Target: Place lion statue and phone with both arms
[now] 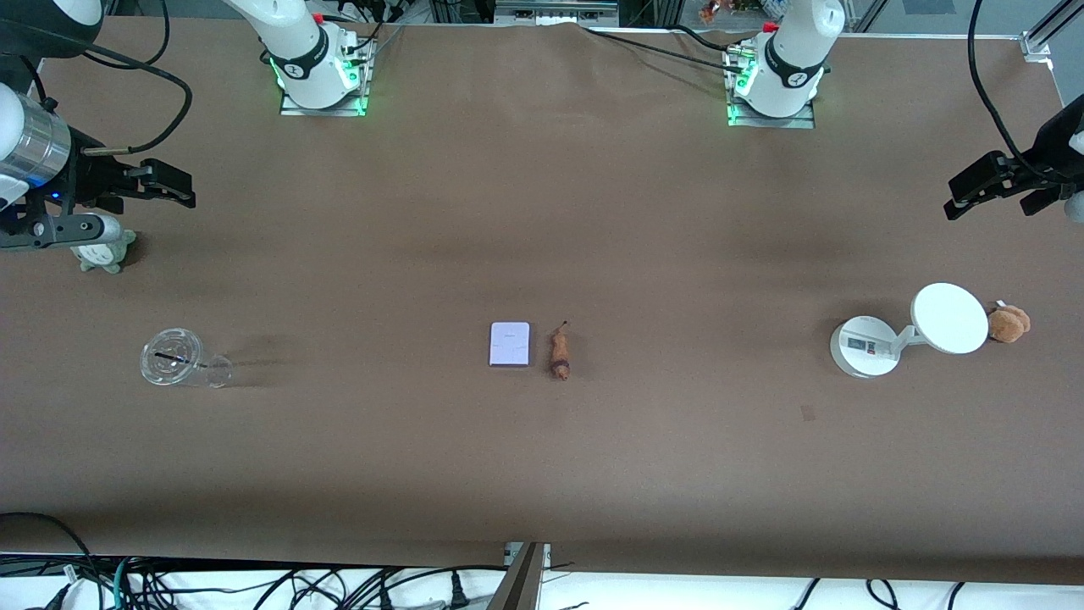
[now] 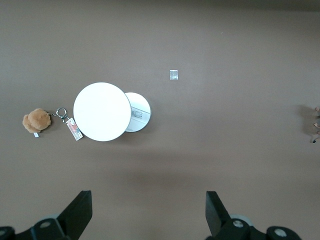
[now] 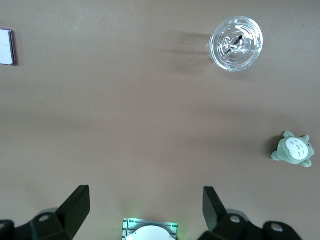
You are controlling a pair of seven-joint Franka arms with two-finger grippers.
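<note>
Phone [image 1: 510, 344]: lay flat mid-table, just beside the lion statue [image 1: 559, 353], not touching; marking unreadable.
Left wrist view only: keyring tag on the brown plush [image 2: 36, 121] beside the white stand [image 2: 102, 111].
Room: bare table around both.
Left gripper [image 2: 149, 212]: spread wide, empty, above its table end.
Right gripper [image 3: 145, 207]: likewise, near the green plush [image 3: 293, 150].

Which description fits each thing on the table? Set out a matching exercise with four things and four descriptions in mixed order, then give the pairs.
Things:
1. phone
2. lion statue
3. clear cup
4. brown plush

Descriptions:
A. beside the white round-disc stand
B. slim, orange-brown
C. flat, pale rectangle
D. transparent, toward the right arm's end

Pairs: 1-C, 2-B, 3-D, 4-A
</note>
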